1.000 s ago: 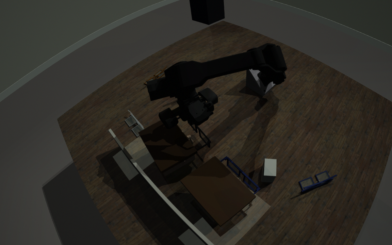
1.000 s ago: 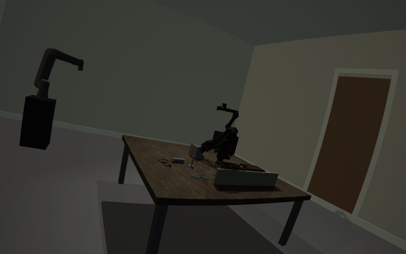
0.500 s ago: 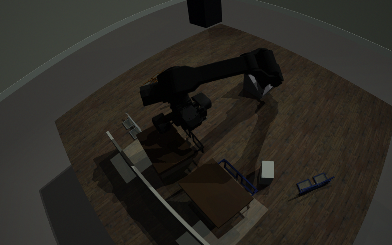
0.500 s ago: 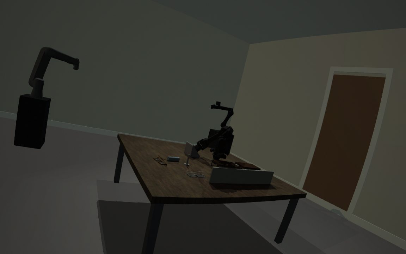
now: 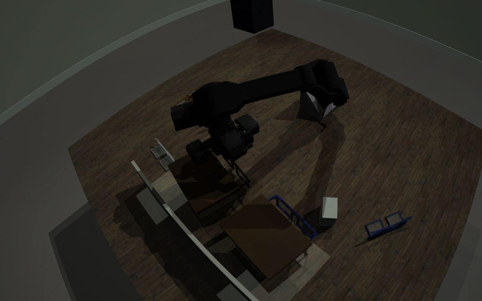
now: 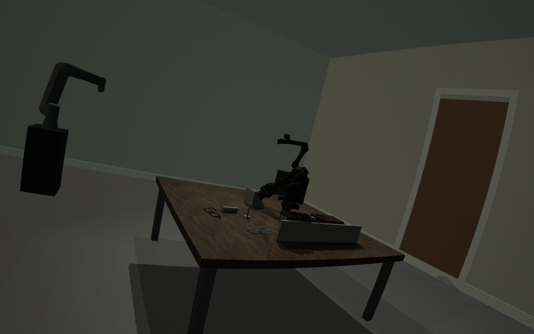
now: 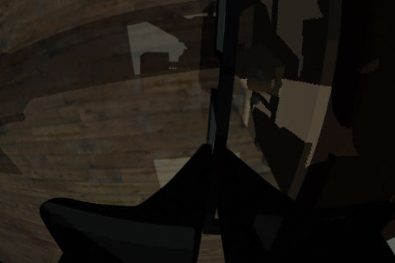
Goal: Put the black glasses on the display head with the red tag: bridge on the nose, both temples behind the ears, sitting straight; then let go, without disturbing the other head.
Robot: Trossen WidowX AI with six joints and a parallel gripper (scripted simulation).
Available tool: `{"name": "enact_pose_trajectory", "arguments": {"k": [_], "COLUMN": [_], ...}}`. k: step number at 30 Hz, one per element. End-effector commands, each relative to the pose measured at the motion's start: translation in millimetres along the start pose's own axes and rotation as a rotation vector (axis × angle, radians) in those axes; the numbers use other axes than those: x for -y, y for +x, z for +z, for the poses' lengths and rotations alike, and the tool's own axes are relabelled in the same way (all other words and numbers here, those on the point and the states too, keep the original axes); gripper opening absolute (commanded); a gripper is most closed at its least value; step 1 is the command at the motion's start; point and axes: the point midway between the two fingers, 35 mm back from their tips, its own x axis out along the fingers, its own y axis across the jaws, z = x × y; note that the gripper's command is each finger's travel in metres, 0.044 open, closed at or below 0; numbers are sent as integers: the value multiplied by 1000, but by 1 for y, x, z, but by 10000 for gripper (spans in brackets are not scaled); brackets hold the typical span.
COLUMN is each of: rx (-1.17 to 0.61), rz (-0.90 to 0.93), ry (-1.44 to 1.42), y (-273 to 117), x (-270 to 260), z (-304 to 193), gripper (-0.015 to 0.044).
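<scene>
My gripper (image 5: 232, 161) (image 7: 212, 153) is shut on the black glasses (image 5: 241, 172) (image 7: 230, 29), holding them by the front frame. In the wrist view the frame shows edge-on as a dark upright bar. In the top view the glasses are at the right edge of the left brown board (image 5: 212, 200), with part of them hidden by that board. The display heads are largely hidden under the two boards. No red tag can be made out. Blue glasses (image 5: 291, 215) stick out beside the right brown board (image 5: 265, 235). Whether the black glasses touch a head is hidden.
A long white panel (image 5: 194, 239) (image 6: 318, 232) stands in front of the boards. A white block (image 5: 329, 207) and loose blue glasses (image 5: 388, 224) are at the right. White glasses (image 5: 166, 161) lie left of the left board. Orange glasses (image 6: 212, 212), a pale blue case (image 6: 229, 209) and a slim stand (image 6: 248, 210) are farther off.
</scene>
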Motion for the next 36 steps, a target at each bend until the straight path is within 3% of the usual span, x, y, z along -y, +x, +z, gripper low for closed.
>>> {"name": "enact_pose_trajectory", "arguments": {"k": [1, 27, 31, 36], "rx": [2, 3, -4, -4], "rz": [-4, -4, -4, -4], "ry": [3, 3, -4, -4], "y": [-1, 5, 4, 4], "x": [1, 1, 2, 2], "z": [1, 1, 1, 1], "gripper": [0, 0, 105, 107]}}
